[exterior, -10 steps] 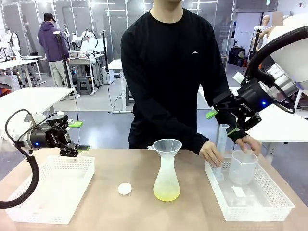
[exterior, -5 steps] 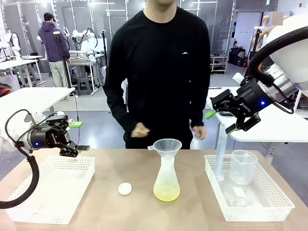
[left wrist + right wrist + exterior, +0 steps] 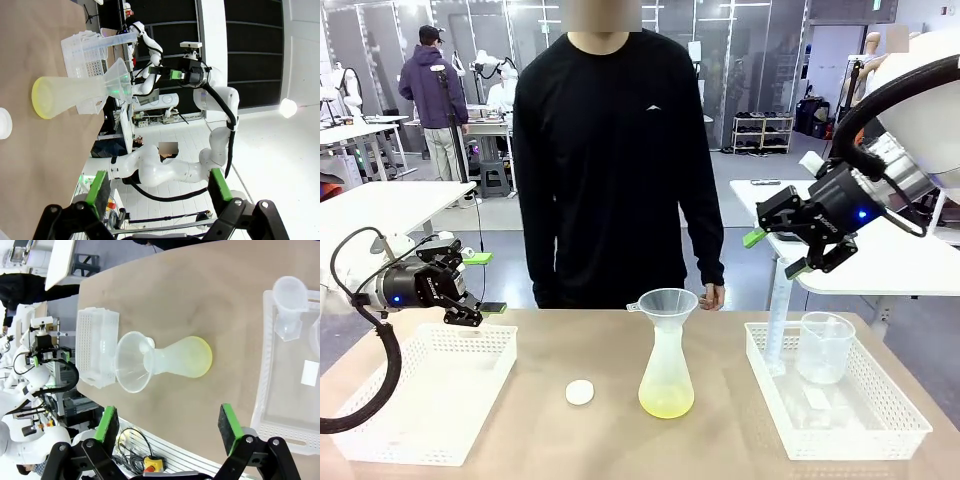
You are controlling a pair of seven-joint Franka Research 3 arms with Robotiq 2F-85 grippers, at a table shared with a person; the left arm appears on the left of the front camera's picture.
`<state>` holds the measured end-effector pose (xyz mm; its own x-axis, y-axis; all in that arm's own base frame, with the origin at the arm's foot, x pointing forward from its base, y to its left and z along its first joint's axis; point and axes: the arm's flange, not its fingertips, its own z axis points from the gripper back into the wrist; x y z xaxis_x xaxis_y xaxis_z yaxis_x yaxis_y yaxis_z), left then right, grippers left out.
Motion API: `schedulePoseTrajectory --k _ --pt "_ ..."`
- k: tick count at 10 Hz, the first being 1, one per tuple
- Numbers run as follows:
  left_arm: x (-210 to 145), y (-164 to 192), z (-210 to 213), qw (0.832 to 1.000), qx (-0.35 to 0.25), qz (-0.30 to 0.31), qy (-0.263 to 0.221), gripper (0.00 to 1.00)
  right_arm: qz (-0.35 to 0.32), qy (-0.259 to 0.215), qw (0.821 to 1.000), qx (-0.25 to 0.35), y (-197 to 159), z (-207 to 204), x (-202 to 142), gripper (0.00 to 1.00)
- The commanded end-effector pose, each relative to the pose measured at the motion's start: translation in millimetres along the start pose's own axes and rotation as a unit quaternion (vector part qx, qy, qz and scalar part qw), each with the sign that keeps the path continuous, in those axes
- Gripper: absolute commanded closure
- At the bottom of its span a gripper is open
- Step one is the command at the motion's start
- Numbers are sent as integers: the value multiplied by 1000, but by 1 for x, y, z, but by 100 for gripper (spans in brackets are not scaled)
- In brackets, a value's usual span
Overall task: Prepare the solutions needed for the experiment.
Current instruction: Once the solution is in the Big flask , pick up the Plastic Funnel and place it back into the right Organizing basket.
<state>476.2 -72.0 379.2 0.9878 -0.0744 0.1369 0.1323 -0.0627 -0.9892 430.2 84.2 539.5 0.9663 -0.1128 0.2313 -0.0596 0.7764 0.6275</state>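
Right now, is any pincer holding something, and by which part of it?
Nothing is held: the left pincer and the right pincer both stand open and empty.

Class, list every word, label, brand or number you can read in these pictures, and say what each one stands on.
No text can be read here.
The small white shirt logo: a mark only, no letters legible.
Any print on the body of the right gripper: too blurred to read.
The white slip in the tray: no print visible.
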Motion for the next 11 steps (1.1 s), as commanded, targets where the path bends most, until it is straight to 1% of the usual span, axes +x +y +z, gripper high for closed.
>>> schedulePoseTrajectory --k 1,4,5,8,11 --pt "0 -2 -1 1000 -3 2 -2 0 -18 -6 999 -32 22 -26 -4 0" --pt "0 -2 -1 1000 -3 2 -2 0 -7 14 999 -37 39 -56 1 0" --pt "0 -2 -1 1000 -3 2 -2 0 -10 15 999 -45 45 -63 5 0" --pt "0 -2 -1 1000 -3 2 -2 0 -12 39 998 -43 59 -78 7 0" --pt "0 -2 -1 1000 -3 2 -2 0 -26 48 997 -55 62 -94 10 0"
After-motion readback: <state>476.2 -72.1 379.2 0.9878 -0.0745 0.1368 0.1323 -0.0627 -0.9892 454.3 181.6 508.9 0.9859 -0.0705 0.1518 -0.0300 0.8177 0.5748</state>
